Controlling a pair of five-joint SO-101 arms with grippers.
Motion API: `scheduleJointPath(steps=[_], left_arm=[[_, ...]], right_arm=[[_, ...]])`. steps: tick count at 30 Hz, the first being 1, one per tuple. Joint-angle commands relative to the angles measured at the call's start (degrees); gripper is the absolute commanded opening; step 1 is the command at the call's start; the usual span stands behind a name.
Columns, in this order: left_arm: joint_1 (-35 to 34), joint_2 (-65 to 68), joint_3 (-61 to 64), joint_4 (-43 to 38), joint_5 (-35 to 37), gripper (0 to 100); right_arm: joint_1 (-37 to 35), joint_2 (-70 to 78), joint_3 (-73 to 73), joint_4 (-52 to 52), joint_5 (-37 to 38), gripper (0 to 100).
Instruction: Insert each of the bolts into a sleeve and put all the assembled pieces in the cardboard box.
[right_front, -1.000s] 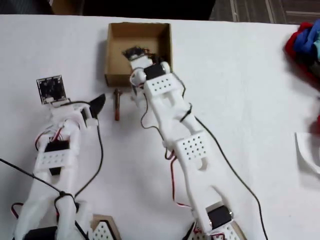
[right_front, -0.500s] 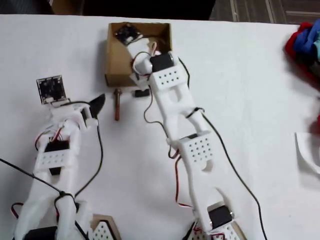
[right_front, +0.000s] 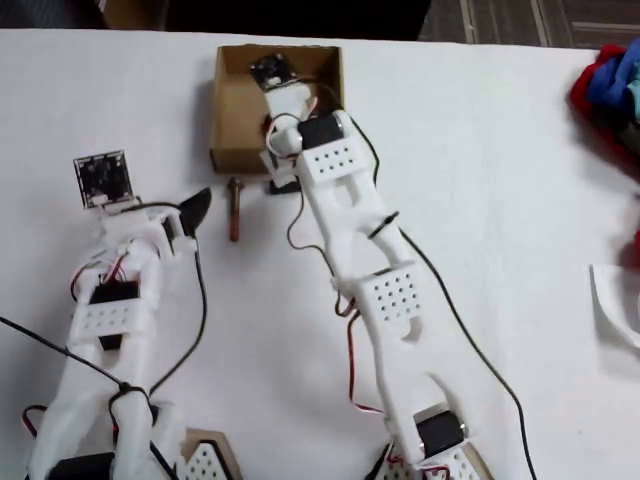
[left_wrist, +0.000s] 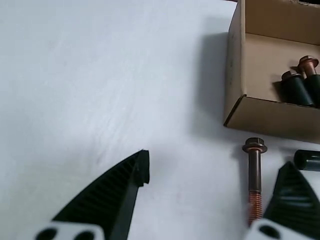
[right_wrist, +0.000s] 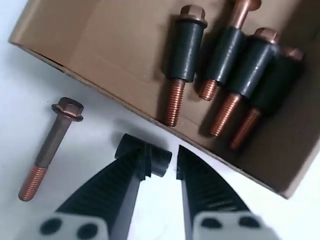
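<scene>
Perhaps a lab: white worktable (right_front: 500, 150)

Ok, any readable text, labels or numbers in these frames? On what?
No text can be read.
Box: plain cardboard, no print.
Loose bolt: no stamp visible on the head.
Sleeve: plain black, no marking.
Camera board: any print is too small to read.

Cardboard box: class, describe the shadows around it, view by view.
Left wrist view: the cardboard box casts a soft shadow onto the table beside its wall. Right wrist view: the assembled pieces darken its floor. High view: shadows are faint.
</scene>
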Motion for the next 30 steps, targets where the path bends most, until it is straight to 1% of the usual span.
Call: scheduleJointPath(steps=[1,16,22,26,30], left_arm=[[-0.3,-1.6,-0.1,-1.4,-0.8,40],[-0.3,-1.6,-0.1,-1.2,-0.8,40],[-0.3,-1.6,-0.1,-1.2,-0.8,40],[-0.3,-1.6,-0.1,-1.1,-0.8,40],[-0.3,-1.6,-0.1,-1.1,-0.8,40]], right_arm=[[0.5,-0.2,-0.4,-1.5,-0.4,8.7],[-0.3,4.9,-1.1,-2.0,-0.4,8.7],[-0.6,4.7,-1.1,-6.7,-0.5,8.7],[-1.5,4.8,-0.8,-6.7,-4.9,8.7],[-1.5,4.9,-0.5,-4.6,-5.8,8.7]])
